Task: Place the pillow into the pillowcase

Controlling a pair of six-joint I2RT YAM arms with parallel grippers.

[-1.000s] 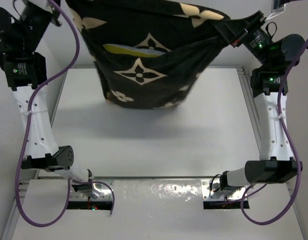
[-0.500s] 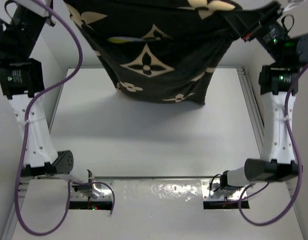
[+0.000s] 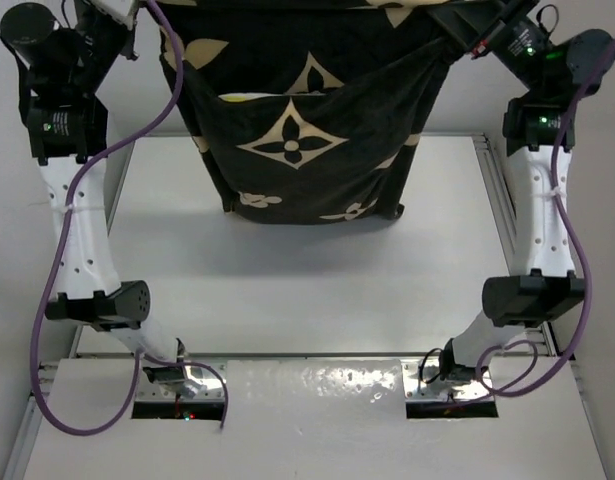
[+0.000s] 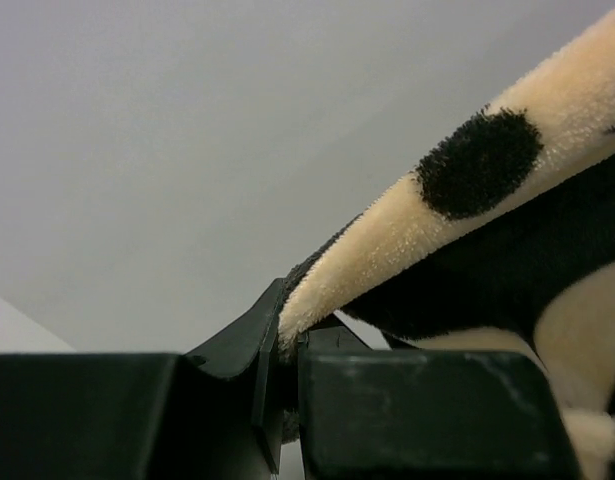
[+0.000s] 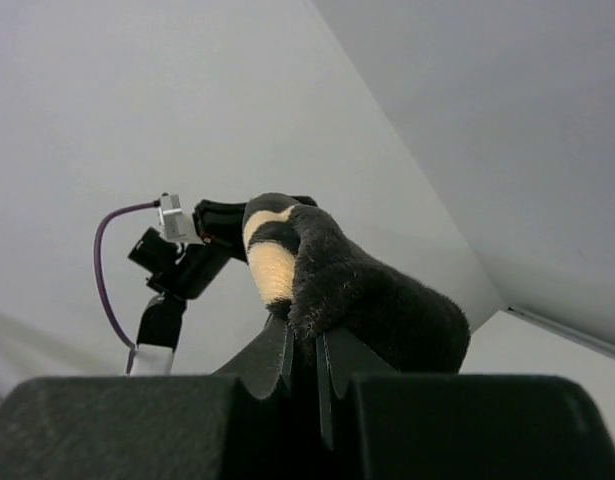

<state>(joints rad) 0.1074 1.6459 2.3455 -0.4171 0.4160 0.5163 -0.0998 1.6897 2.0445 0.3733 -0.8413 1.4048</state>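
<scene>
Several tan flowers (image 3: 292, 143) on pillowcase (image 3: 337, 110)

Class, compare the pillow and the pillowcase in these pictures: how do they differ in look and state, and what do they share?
1. Colour: the pillowcase is black with tan flower motifs; the pillow shows pale and yellow.
2. View: the pillowcase hangs in plain sight; only a sliver of the pillow peeks from its opening.
3. Grip: the left gripper and right gripper pinch the pillowcase; neither touches the pillow.
Shared: both hang between the two arms.
</scene>
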